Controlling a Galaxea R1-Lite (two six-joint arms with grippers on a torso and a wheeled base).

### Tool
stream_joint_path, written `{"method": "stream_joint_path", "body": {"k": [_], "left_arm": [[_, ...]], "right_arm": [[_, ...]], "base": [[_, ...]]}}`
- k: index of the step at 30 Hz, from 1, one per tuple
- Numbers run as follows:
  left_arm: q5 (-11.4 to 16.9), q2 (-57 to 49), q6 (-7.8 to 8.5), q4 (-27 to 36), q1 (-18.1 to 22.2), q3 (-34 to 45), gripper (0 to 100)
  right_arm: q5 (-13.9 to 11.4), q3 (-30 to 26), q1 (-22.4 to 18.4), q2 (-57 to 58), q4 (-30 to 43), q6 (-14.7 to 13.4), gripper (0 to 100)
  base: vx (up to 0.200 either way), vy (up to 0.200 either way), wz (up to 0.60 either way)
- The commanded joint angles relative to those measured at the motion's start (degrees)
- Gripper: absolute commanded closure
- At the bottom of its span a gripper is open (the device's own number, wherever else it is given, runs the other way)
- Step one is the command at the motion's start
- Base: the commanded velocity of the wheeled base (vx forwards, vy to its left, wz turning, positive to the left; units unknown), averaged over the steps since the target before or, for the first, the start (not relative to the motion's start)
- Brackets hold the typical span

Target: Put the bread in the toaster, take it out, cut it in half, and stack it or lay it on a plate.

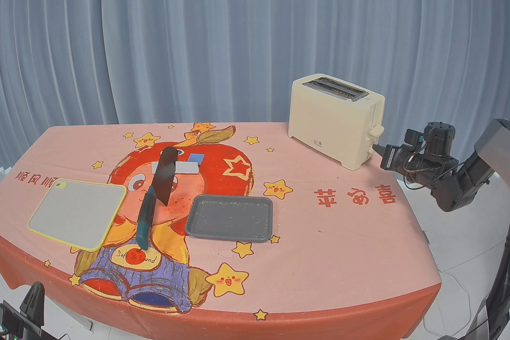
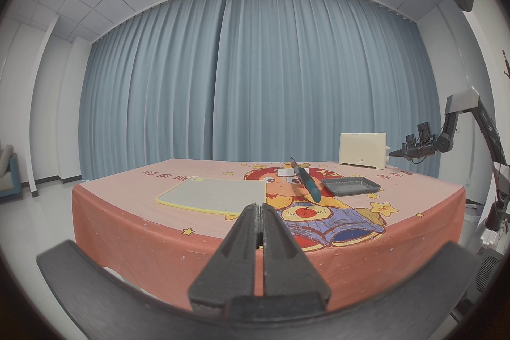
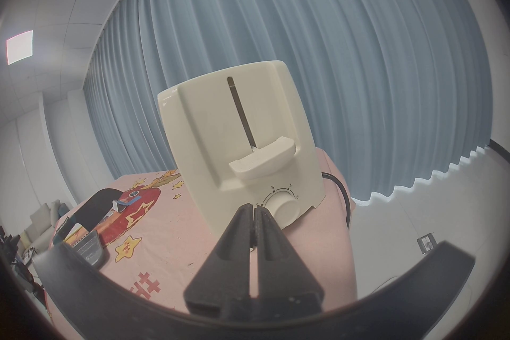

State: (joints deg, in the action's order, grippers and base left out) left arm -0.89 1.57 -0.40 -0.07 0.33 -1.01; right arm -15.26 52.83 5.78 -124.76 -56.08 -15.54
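Toaster [image 1: 334, 118] stands far right on the table [image 1: 340, 251]; right gripper [image 1: 378, 149], closed and empty, points at its lever [image 3: 263, 158]. Left gripper [image 2: 260, 208], closed too, hangs before the table.

The toaster [image 1: 332, 120] is cream-white with two long slots on top. It stands upright at the far right part of the tabletop. What is inside the slots cannot be told. On its end face the lever [image 3: 263, 159] sits at the low end of its narrow track, just above a round dial [image 3: 284, 208]. The knife [image 1: 151, 200] has a dark blade and a teal handle, and its handle points to the near edge. It is between the cutting board [image 1: 77, 213] and the plate [image 1: 229, 218]. The cutting board is pale grey with a yellow-green rim and lies flat at the left. The plate is a dark grey rectangular tray and lies flat near the middle.
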Motion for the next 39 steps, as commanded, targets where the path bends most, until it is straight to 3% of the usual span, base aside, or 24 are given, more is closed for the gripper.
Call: {"method": "stream_joint_path", "body": {"k": [1,39], "left_arm": [[-0.1,0.0,-0.04,0.0,0.0,1.0,100],[0.0,0.0,0.05,0.0,0.0,1.0,100]], "right_arm": [[0.0,0.4,0.1,0.0,0.0,-0.5,100],[1.3,1.0,0.4,-3.9,-2.9,-0.5,100]], "base": [[0.000,0.000,0.00],[0.000,0.000,0.00]]}}
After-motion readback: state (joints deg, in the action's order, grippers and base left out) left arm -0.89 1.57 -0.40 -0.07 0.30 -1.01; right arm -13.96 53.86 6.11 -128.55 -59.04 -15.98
